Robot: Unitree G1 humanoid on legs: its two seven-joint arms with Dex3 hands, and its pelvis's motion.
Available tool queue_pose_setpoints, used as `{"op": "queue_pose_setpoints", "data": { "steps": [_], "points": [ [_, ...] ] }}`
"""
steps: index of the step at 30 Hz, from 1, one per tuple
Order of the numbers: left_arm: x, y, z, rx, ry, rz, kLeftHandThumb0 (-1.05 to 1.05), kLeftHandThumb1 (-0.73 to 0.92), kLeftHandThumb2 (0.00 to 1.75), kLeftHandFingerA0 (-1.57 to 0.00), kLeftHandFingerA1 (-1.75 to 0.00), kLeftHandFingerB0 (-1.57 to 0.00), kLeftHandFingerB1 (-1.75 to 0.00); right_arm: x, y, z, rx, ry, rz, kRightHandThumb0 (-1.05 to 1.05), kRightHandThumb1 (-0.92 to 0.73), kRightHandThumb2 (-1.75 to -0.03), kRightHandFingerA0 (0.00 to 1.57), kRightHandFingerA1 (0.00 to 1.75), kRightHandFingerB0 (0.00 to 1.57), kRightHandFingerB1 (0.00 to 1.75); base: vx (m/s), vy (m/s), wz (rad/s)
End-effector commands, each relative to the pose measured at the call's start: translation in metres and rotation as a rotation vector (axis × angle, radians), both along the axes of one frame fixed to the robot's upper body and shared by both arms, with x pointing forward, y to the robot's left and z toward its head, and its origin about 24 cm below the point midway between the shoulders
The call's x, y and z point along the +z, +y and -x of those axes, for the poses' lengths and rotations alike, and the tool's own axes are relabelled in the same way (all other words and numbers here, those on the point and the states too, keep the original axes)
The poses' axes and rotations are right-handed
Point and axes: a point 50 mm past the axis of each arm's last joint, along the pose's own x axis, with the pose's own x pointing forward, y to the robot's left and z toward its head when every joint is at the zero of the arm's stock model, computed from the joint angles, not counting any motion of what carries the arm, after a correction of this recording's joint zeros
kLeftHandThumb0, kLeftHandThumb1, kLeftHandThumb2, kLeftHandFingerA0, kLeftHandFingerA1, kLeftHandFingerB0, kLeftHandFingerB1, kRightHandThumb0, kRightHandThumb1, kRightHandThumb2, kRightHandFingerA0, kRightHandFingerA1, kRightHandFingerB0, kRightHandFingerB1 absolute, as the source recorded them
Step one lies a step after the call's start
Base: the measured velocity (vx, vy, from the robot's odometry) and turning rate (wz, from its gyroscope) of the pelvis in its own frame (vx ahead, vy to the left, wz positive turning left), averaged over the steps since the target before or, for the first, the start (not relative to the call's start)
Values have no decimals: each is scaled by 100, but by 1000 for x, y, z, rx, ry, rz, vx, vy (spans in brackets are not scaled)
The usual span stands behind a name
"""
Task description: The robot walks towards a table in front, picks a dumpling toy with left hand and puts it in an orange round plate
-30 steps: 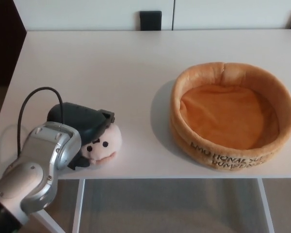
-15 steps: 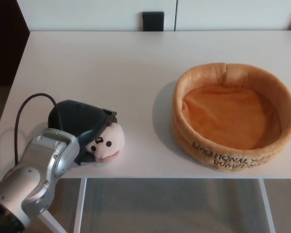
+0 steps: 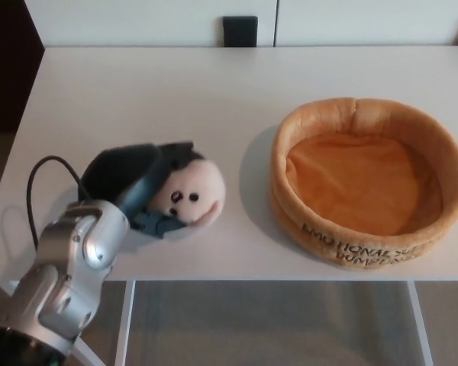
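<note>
Dumpling toy sits clamped in my left hand, face poking out its right side, well left of the orange plate on the worktop.

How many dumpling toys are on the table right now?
1. The dumpling toy is near the table's front left, held in the left robot hand, left of the orange plate. The plate looks empty; none seem hidden.
</note>
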Motion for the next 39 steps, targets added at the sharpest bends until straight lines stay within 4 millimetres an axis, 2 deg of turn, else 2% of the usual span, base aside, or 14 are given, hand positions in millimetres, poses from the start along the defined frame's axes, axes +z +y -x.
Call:
{"op": "queue_pose_setpoints", "data": {
  "steps": [1,8,10,13,16,18,19,20,23,24,26,30,33,39],
  "points": [
    [54,4,-11,19,-36,333,-12,76,62,-102,-115,-88,-65,7,-9,-5,13,2,46,-28,-51,-65,90,133,43,43,0,0,0],
    [99,-14,-25,-54,-141,333,-9,77,60,-107,-94,-89,-62,6,-8,-5,22,7,51,-24,-56,-57,87,123,45,37,0,0,0],
    [108,-27,-31,-71,-183,273,-14,76,60,-110,-91,-92,-59,5,-7,-4,19,7,47,-23,-57,-57,90,107,45,37,0,0,0],
    [109,-33,-32,-70,-187,256,-22,74,64,-106,-88,-94,-54,4,-7,-1,19,10,46,-23,-57,-57,91,102,45,37,0,0,0],
    [113,-51,-34,-104,-181,285,-19,75,62,-106,-91,-93,-61,4,-9,1,27,25,61,-25,-56,-57,87,126,46,37,0,0,0],
    [114,-66,-36,-126,-171,254,-19,74,63,-109,-87,-94,-60,4,-9,1,27,24,61,-34,-48,-71,88,113,41,45,0,0,0],
    [114,-69,-37,-129,-171,245,-19,74,63,-109,-87,-94,-60,4,-9,0,28,24,61,-34,-48,-71,88,113,41,45,0,0,0],
    [112,-76,-38,-137,-157,241,-20,77,63,-108,-97,-91,-65,4,-8,1,22,22,58,-24,-56,-58,83,134,45,37,0,0,0],
    [106,-93,-39,-152,-133,227,-19,76,64,-106,-102,-92,-64,3,-7,2,11,20,55,-24,-56,-57,84,123,47,37,0,0,0],
    [104,-99,-40,-153,-124,224,-22,74,67,-81,-144,-87,-75,3,-7,1,18,21,59,-26,-57,-58,90,109,46,36,0,0,0],
    [99,-108,-40,-153,-113,220,-21,71,67,-78,-155,-86,-82,4,-8,1,23,23,64,-24,-58,-58,90,107,46,37,0,0,0],
    [89,-123,-39,-168,-112,190,-17,69,69,-84,-145,-87,-81,4,-7,-1,12,16,60,-23,-57,-57,85,121,46,37,0,0,0],
    [80,-129,-38,-170,-87,165,-16,69,68,-101,-115,-90,-71,3,-5,-2,31,19,63,-24,-56,-58,85,135,45,37,0,0,0],
    [72,-139,-38,-179,-59,120,-16,65,60,-96,-112,-92,-59,4,-4,-5,26,13,58,-24,-56,-58,83,132,45,37,0,0,0]
  ]
}}
